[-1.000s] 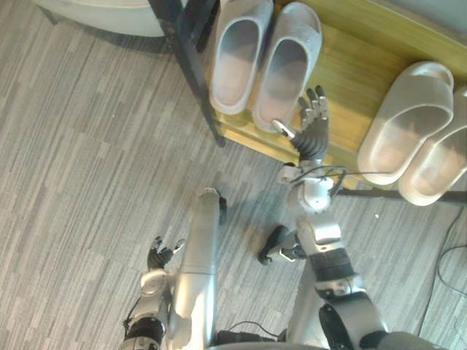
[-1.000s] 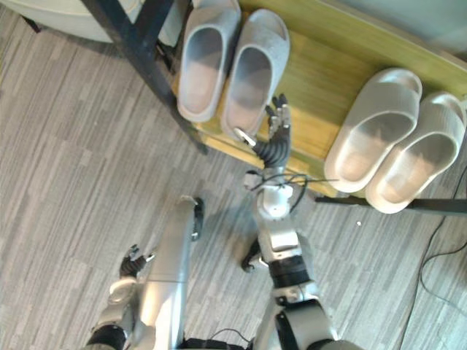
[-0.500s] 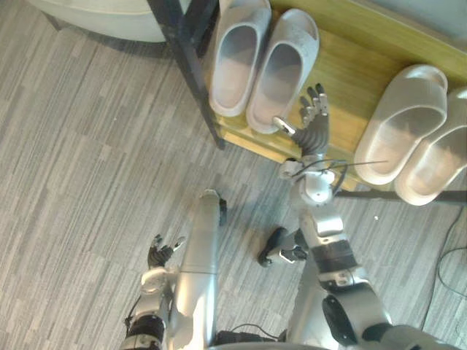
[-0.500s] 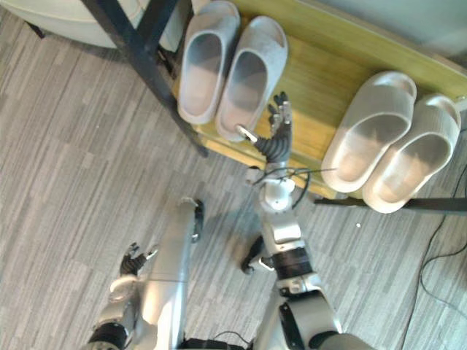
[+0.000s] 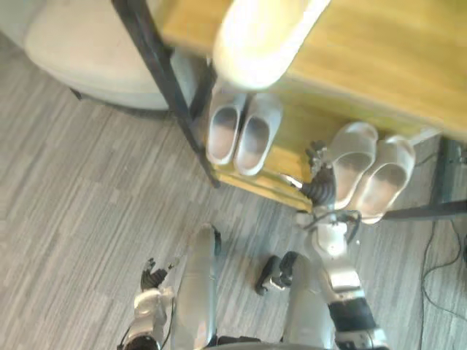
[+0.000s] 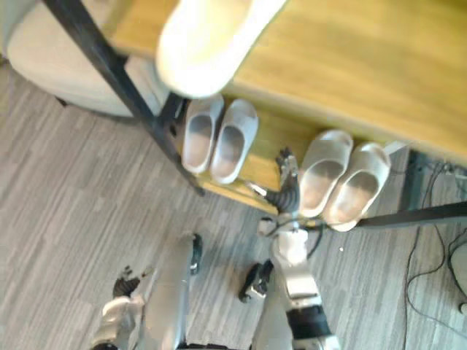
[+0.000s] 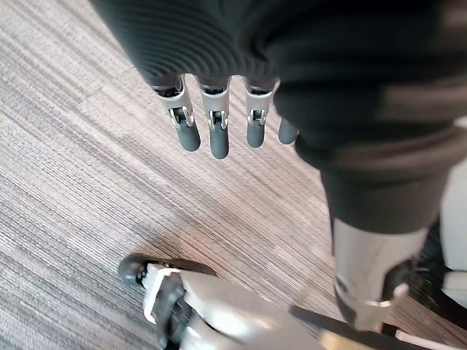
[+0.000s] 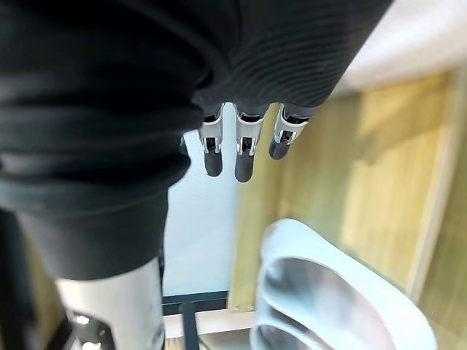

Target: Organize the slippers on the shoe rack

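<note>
Edges first: your right hand (image 5: 319, 186) hangs over the front edge of the shoe rack's lower shelf (image 5: 295, 146), with its fingers straight and nothing held. The slippers are in two pairs on that shelf. The grey pair (image 5: 237, 135) lies well off on the hand's thumb side. The pale pair (image 5: 383, 175) lies on the other side, with the inner pale slipper (image 5: 350, 159) just beside the fingertips.

A strip of bare wood between the pairs runs ahead of the fingers, and that's your open room. The top shelf (image 5: 379, 65) overhangs the hand, so space above it is tight. The black post (image 5: 164, 87) stands beyond the grey pair, well away from the hand. One more pale slipper (image 5: 259, 36) sits up on the top shelf, past the thumb side, and it is blurred.

From the head views you can't tell whether the fingertips touch the inner pale slipper. The right wrist view shows the fingers (image 8: 244, 157) apart from it, with the slipper lying under the palm side.

Your left hand (image 5: 153, 277) hangs low, well back from the rack. In the left wrist view its fingers (image 7: 217, 135) are straight and hold nothing. They hang over the grey floor (image 7: 87, 182), with room on every side.
</note>
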Available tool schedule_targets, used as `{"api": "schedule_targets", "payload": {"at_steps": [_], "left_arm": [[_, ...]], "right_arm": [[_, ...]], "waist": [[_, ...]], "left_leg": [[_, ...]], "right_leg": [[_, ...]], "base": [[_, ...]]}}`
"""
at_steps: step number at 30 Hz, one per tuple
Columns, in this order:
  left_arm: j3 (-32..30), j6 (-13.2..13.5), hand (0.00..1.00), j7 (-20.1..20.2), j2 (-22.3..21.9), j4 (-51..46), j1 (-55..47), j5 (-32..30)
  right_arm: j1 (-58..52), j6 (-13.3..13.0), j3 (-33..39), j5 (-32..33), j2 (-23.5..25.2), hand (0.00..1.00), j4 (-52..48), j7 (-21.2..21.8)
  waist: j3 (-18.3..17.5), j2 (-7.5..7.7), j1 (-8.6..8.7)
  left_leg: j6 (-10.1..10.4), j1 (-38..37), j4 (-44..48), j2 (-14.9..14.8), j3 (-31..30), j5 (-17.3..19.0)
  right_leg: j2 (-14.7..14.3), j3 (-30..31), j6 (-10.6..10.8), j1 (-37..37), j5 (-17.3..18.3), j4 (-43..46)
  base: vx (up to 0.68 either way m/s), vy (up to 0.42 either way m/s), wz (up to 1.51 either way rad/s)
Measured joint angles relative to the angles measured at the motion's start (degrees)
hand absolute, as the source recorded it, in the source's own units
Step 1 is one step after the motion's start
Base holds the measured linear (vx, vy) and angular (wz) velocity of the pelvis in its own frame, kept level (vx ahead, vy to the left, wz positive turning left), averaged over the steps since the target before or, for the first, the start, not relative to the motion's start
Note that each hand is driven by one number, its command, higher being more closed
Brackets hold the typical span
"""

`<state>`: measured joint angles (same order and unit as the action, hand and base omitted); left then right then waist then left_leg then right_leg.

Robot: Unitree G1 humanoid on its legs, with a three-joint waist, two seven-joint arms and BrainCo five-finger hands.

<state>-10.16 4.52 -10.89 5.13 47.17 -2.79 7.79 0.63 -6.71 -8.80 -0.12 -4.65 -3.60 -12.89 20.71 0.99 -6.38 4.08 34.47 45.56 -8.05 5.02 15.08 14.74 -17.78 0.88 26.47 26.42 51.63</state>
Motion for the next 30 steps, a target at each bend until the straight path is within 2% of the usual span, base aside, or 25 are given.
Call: {"api": "schedule_targets", "payload": {"at_steps": [4,6,7,9,12,16,19,21,25,30], "left_arm": [[4.21,-0.09,0.00,0.35,2.01,3.47,-0.87,-2.42],[6.69,-0.05,0.00,1.34,3.42,5.45,-1.04,-3.89],[7.58,-0.17,0.00,1.66,3.90,6.53,-1.30,-4.78],[8.83,-0.24,0.00,2.36,4.32,7.05,-1.44,-5.55],[11.35,-0.20,0.00,2.88,4.30,6.87,-1.61,-6.64],[12.97,-0.19,0.00,3.96,3.17,6.36,-1.80,-6.69],[15.48,-0.17,0.00,4.74,1.93,5.91,-1.81,-7.68],[18.23,-0.15,0.00,4.97,1.48,5.68,-2.03,-7.81],[21.24,0.02,0.00,5.04,1.43,4.68,-1.93,-8.33],[29.63,0.20,0.00,6.69,1.42,-3.62,-3.02,-7.70]], "right_arm": [[-7.17,-0.34,-1.04,-2.56,-0.18,0.00,3.92,3.44],[-8.25,-0.29,-0.84,-4.36,-0.45,0.00,10.43,4.93],[-8.38,-0.19,-0.56,-4.66,-0.82,0.00,16.14,5.82],[-8.35,0.19,-0.20,-4.99,-0.97,0.00,20.87,6.13],[-9.53,0.90,2.19,-6.68,-1.36,0.00,31.41,7.06],[-9.51,1.82,5.20,-6.90,-1.39,0.00,41.68,7.26],[-9.23,2.47,8.11,-8.74,-1.28,0.00,47.98,6.83],[-8.95,2.73,11.03,-8.54,-0.24,0.00,51.21,5.25],[-8.49,2.72,12.54,-8.26,-0.06,0.00,52.88,5.04],[-8.60,2.70,14.59,-6.10,0.10,0.00,54.23,4.87]], "waist": [[-4.06,0.36,0.73],[-5.80,0.65,1.97],[-6.84,0.73,3.12],[-7.68,0.68,3.57],[-9.43,-0.12,4.29],[-11.72,-0.69,4.51],[-12.57,-1.02,4.80],[-13.16,-0.88,5.73],[-13.74,-1.01,5.91],[-14.20,-1.23,5.98]], "left_leg": [[-0.04,-8.60,-10.28,0.24,2.48,-2.53],[-0.15,-12.94,-15.85,0.89,3.36,-4.26],[-0.22,-15.85,-20.03,1.28,4.11,-5.66],[-0.47,-18.72,-24.18,1.76,5.21,-7.16],[-0.93,-25.12,-32.53,3.37,6.23,-10.03],[-1.27,-29.36,-38.73,4.60,6.77,-12.30],[-1.41,-32.61,-42.60,5.39,6.95,-13.86],[-1.33,-35.21,-45.91,5.56,7.15,-15.50],[-1.20,-37.49,-49.04,5.62,7.49,-17.20],[-1.32,-39.83,-51.44,5.80,7.46,-18.44]], "right_leg": [[-1.83,0.58,1.13,-7.01,-4.31,-10.98],[-2.56,0.59,1.76,-10.96,-6.76,-17.02],[-3.26,0.70,2.16,-13.43,-8.84,-21.64],[-3.65,0.92,2.60,-15.90,-10.80,-26.01],[-4.31,0.97,3.70,-21.71,-14.74,-35.05],[-5.00,0.90,4.39,-25.86,-17.72,-41.56],[-5.17,1.09,4.71,-28.51,-19.00,-44.48],[-5.73,1.43,4.45,-30.06,-19.88,-46.10],[-6.29,2.18,4.23,-30.81,-20.25,-46.94],[-6.55,2.48,4.32,-32.36,-20.73,-47.98]], "base": [[0.18,0.043,-0.24],[0.14,0.061,-0.16],[0.10,0.053,-0.16],[0.14,0.083,-0.20],[0.11,0.069,-0.10],[0.09,0.036,-0.03],[0.04,0.030,-0.04],[-0.01,0.007,-0.09],[-0.05,0.002,-0.08],[-0.05,0.015,-0.02]]}}
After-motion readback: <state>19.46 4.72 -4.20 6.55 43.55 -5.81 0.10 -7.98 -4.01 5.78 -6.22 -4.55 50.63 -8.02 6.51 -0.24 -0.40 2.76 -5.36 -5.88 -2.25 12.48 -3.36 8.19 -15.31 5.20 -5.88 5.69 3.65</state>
